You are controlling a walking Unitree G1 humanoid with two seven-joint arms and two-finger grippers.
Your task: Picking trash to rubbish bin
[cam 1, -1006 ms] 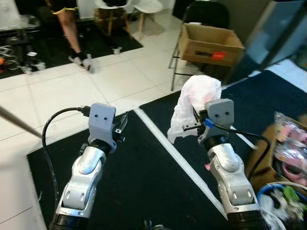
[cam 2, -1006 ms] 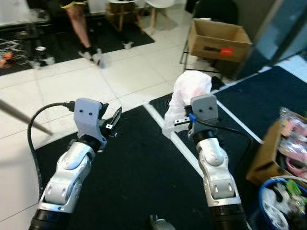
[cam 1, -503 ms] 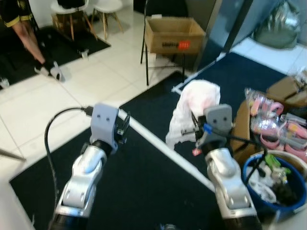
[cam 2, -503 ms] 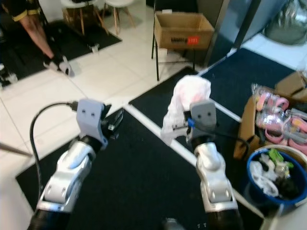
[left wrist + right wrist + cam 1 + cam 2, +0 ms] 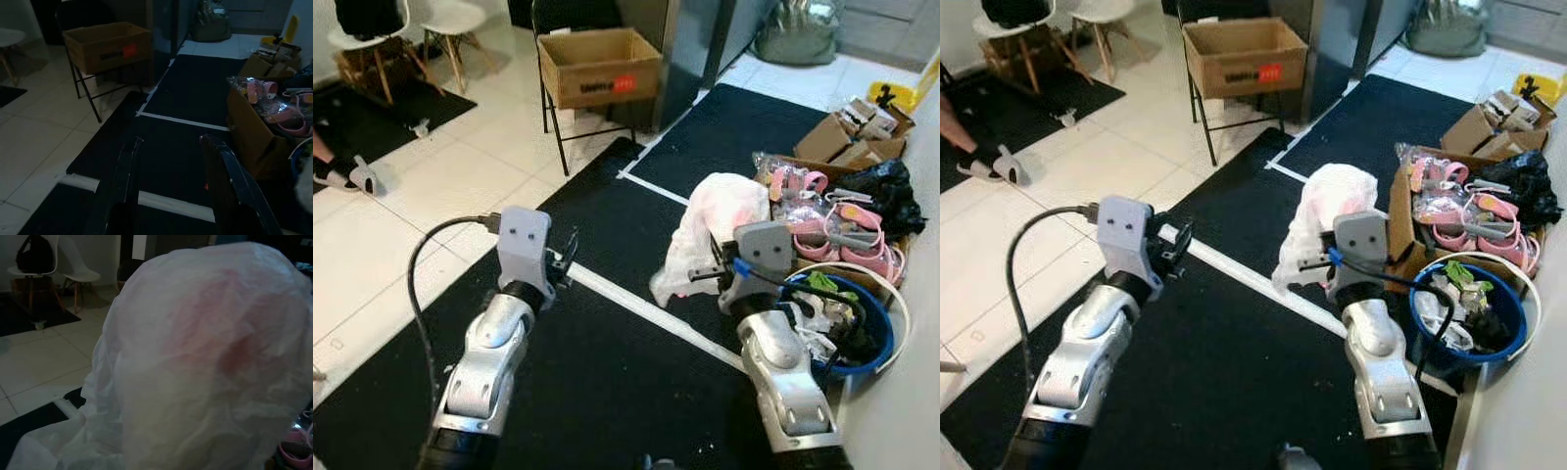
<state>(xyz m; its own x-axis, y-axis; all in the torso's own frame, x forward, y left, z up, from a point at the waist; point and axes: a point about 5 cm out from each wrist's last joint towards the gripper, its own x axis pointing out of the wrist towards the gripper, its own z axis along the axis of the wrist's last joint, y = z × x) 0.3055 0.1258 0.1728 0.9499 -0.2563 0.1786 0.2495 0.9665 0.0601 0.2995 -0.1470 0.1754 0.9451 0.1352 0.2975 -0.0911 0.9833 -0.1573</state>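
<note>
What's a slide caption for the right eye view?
Right gripper carries a white plastic bag toward the blue bin.

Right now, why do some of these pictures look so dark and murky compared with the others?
Both eye views are bright and fairly sharp. The left wrist view is dim, its pincer in shade. In the right wrist view the white plastic bag sits close and blurry.

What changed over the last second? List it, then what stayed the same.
The camera swung toward the robot's right: the blue rubbish bin and the carton of pink items have come into full view, and the box on the chair has slid left. Unchanged: the right end effector stays shut on the white plastic bag; the left end effector stays open and holds nothing.
</note>
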